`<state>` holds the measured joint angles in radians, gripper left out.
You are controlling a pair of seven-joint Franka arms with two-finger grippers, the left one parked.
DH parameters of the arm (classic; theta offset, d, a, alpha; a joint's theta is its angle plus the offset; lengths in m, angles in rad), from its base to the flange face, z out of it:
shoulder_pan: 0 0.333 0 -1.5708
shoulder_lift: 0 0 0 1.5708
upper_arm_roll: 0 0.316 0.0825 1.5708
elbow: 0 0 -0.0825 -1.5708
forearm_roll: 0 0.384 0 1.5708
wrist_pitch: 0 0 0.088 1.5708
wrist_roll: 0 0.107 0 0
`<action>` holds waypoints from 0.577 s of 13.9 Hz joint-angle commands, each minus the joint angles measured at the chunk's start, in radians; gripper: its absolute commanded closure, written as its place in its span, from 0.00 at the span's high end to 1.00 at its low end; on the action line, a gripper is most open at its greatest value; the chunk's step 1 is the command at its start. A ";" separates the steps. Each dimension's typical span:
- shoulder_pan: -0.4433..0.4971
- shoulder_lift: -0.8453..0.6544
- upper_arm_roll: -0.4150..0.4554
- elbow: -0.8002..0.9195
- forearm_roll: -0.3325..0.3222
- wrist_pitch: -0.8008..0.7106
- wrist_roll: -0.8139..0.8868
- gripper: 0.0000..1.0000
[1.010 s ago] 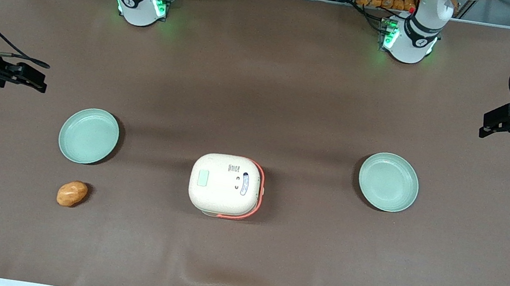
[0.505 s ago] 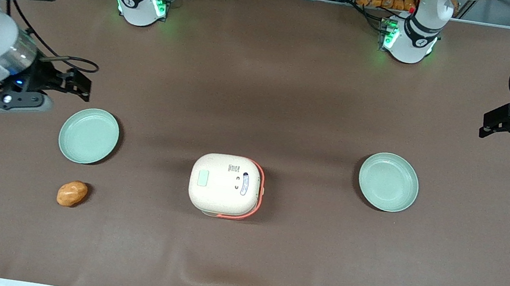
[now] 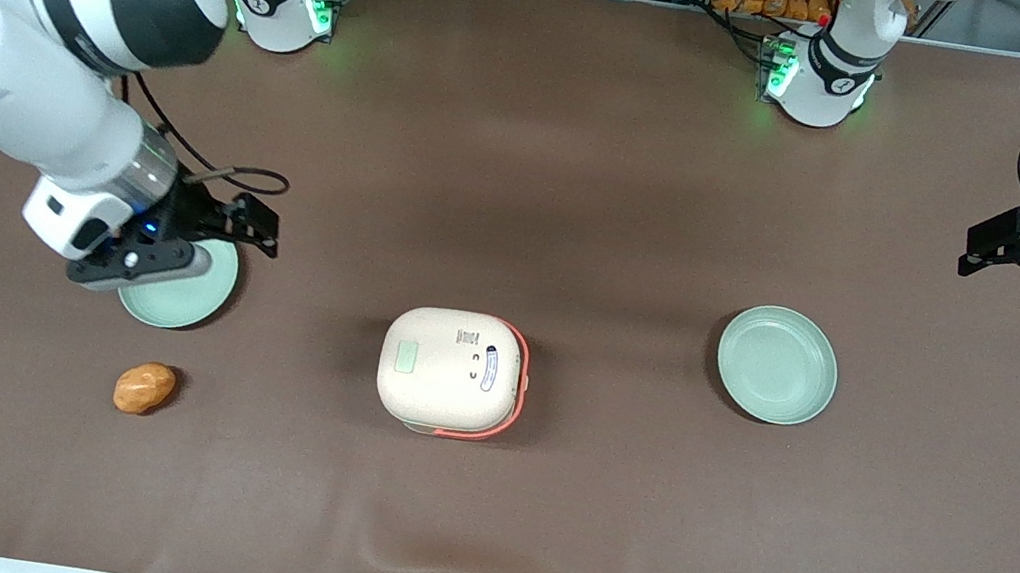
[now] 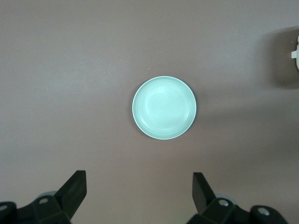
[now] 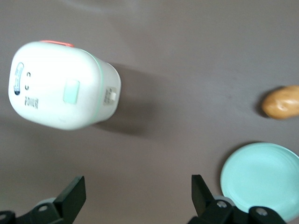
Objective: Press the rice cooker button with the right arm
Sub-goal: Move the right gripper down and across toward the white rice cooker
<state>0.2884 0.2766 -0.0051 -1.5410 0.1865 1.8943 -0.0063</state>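
Note:
The rice cooker [image 3: 449, 370] is cream with a coral-orange handle. Its lid is shut and it stands mid-table. It has a pale green patch [image 3: 406, 356] on top. It also shows in the right wrist view [image 5: 60, 86], with a small white tab [image 5: 112, 95] on its side wall. My right arm's gripper [image 3: 266, 230] is open and empty. It hovers over the rim of a pale green plate [image 3: 184, 304], well apart from the cooker, toward the working arm's end of the table. In the right wrist view the gripper [image 5: 138, 191] has only bare table between its fingers.
An orange-brown lump [image 3: 144, 388] lies nearer the front camera than that plate; both also show in the right wrist view, the lump [image 5: 281, 101] and the plate [image 5: 261, 179]. A second pale green plate [image 3: 776, 364] sits toward the parked arm's end.
My right arm has swung in from the table's edge toward the cooker. The gripper now hangs over the plate. The cooker, plates and lump have not moved.

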 commanded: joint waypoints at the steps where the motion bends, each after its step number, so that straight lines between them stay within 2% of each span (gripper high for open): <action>1: 0.075 0.053 -0.010 0.015 0.018 0.069 0.003 0.68; 2: 0.093 0.076 -0.012 0.033 0.016 0.086 0.024 0.50; 3: 0.109 0.100 -0.012 0.048 0.018 0.089 0.076 0.38; 5: 0.144 0.143 -0.013 0.077 0.018 0.094 0.162 0.22; 8: 0.181 0.214 -0.016 0.099 0.018 0.198 0.170 0.05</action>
<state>0.4468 0.4285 -0.0064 -1.4938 0.1883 2.0478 0.1493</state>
